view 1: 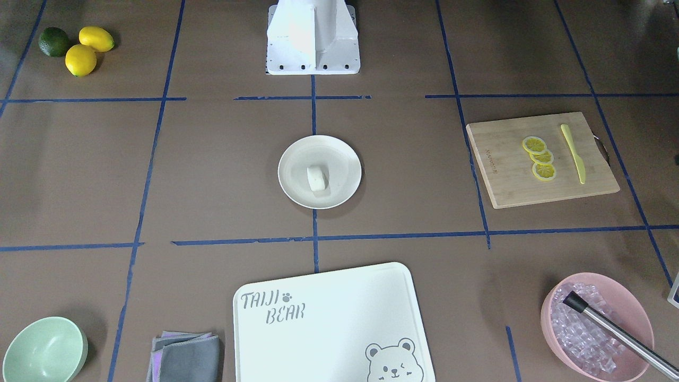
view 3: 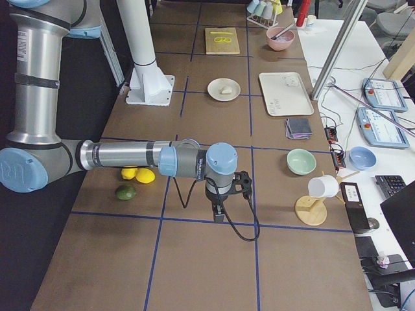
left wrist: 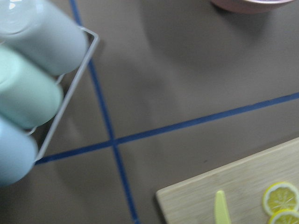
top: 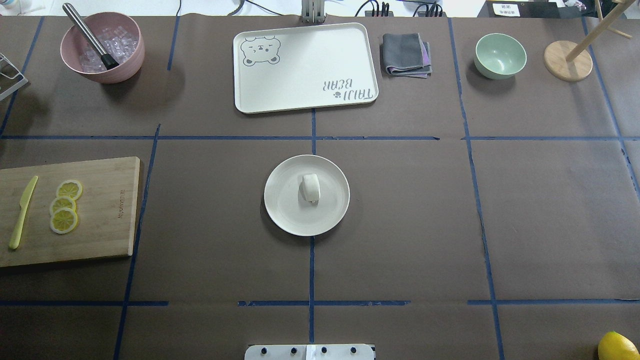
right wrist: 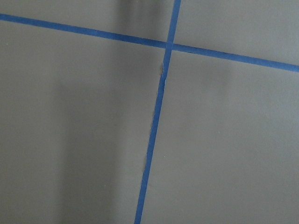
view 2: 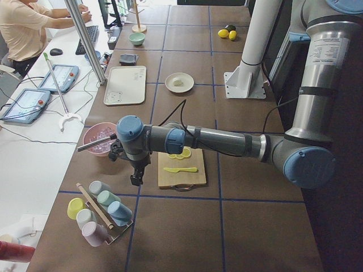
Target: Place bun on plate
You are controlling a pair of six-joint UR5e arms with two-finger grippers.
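Observation:
The white bun (top: 310, 188) lies on the round cream plate (top: 282, 212) at the table's centre, a little off the plate's middle; it also shows in the front view as the bun (view 1: 316, 178) on the plate (view 1: 290, 159). Neither gripper is near it. My left gripper (view 2: 136, 179) hangs beyond the wooden board at the table's left end, by the cup rack. My right gripper (view 3: 219, 214) hangs high over bare table at the right end. Both show only in the side views, so I cannot tell whether they are open or shut.
A wooden board (top: 105, 210) holds lemon slices (top: 64, 206) and a yellow knife (top: 22, 212). Along the far edge stand a pink ice bowl (top: 102, 47), the bear board (top: 305, 67), a grey cloth (top: 406, 55), a mint bowl (top: 500, 56). A cup rack (view 2: 99, 212) and whole lemons (view 3: 138, 174) sit at the ends.

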